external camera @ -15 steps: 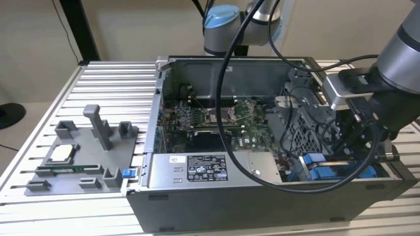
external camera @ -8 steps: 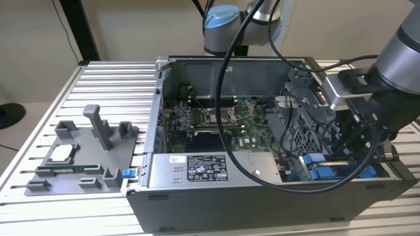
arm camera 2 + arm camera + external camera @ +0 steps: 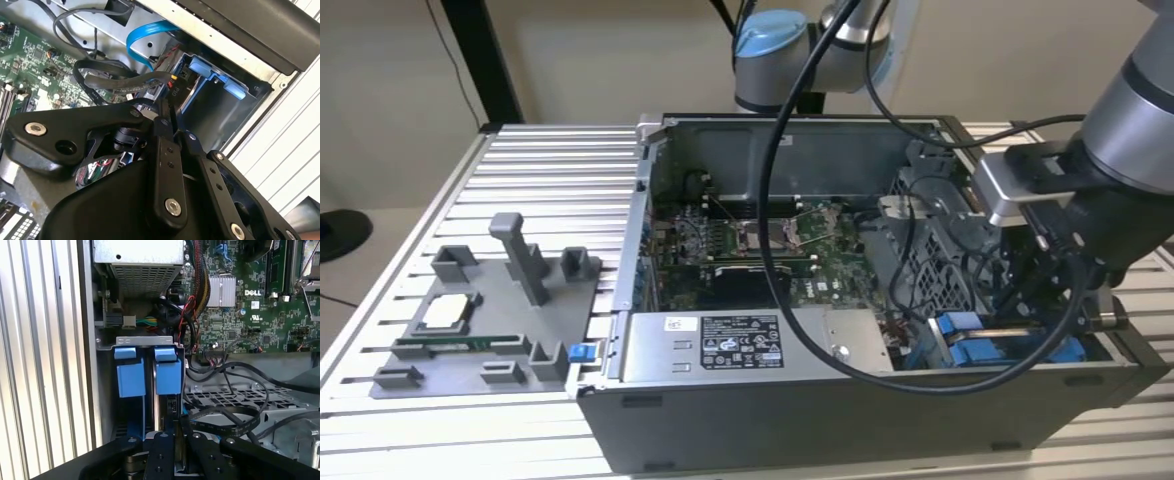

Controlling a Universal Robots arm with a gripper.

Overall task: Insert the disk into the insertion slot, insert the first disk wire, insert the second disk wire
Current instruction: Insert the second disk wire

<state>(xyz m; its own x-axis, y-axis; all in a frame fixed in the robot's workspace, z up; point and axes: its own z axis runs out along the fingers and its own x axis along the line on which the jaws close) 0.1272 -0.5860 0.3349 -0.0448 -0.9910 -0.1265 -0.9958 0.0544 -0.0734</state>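
My gripper (image 3: 180, 436) hangs low inside the open computer case, over the insertion slot (image 3: 131, 377) at the case's corner. Its black fingers (image 3: 165, 150) are shut on the connector end of a black flat disk wire (image 3: 125, 80). That wire loops away over the perforated cage (image 3: 235, 395). The connector sits right at the thin dark edge of the disk (image 3: 167, 375), which stands in the slot under its bright blue frame. In the exterior view the gripper (image 3: 1041, 300) is at the case's right end, above the blue tabs (image 3: 1014, 350). The disk's silver body shows between the blue tabs.
A light blue flat cable (image 3: 145, 37) curves along the case wall near the bay. The power-supply box (image 3: 734, 345) fills the case's front side and the motherboard (image 3: 761, 240) lies in the middle. A grey fixture tray (image 3: 480, 320) sits on the ribbed table at the exterior view's left.
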